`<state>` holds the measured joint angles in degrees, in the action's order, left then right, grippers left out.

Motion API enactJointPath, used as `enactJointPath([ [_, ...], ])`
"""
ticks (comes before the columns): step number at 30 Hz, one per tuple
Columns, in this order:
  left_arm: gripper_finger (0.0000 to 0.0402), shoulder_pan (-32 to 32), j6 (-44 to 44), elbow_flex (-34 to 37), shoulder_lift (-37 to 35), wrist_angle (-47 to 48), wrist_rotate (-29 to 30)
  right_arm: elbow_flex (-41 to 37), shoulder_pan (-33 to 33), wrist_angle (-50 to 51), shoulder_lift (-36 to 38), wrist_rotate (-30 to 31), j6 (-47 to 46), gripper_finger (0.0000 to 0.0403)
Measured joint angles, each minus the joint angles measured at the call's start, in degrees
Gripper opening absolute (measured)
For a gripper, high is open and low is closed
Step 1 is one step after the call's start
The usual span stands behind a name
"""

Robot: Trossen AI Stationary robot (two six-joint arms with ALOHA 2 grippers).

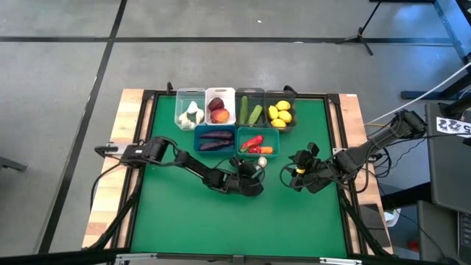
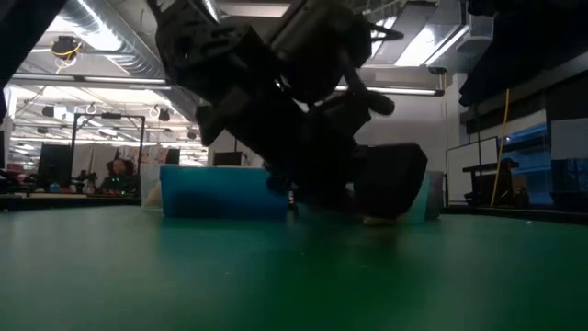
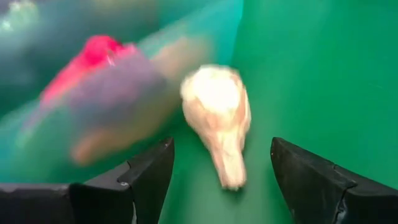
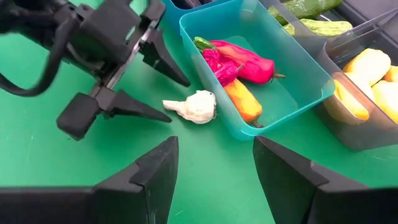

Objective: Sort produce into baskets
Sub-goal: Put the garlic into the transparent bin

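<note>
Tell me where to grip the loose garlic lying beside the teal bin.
Grip the garlic across its round bulb, coming from above on the open mat side. Its stem tapers thin, and the teal bin wall crowds the other side. The left gripper fingers already straddle it, open.

Left tool [image 4: 149, 81] low, fingers apart, right tool [image 1: 294, 175] open

Lab or workshop: bare concrete floor [image 1: 221, 22], exposed ceiling ducts [image 2: 101, 23], distant workbenches [image 2: 55, 184].

No legible text, labels, brands or numbers in any view; white tag [image 1: 452, 126] at right edge unreadable.
</note>
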<state>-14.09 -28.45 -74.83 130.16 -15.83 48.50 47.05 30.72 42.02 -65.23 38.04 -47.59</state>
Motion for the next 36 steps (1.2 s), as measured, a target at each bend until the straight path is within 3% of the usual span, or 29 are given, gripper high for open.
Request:
enactJointPath([
  [9,0.0255,0.13,-2.07,-0.02,1.78,-0.23,-1.3,0.0,0.0,-0.04,0.0,0.02,1.05,0.0209],
  [25,0.0055,0.11,-2.86,-0.04,1.8,0.13,-1.63,0.0,0.0,-0.04,0.0,0.02,1.07,0.0209],
  [31,0.0015,-0.51,-2.74,-0.02,1.81,0.26,-1.25,0.0,0.0,-0.04,0.0,0.01,1.06,0.0209],
  [36,0.0008,-2.67,-1.28,0.2,0.33,0.53,-2.44,0.0,0.0,0.02,0.0,-0.09,1.05,0.0209],
])
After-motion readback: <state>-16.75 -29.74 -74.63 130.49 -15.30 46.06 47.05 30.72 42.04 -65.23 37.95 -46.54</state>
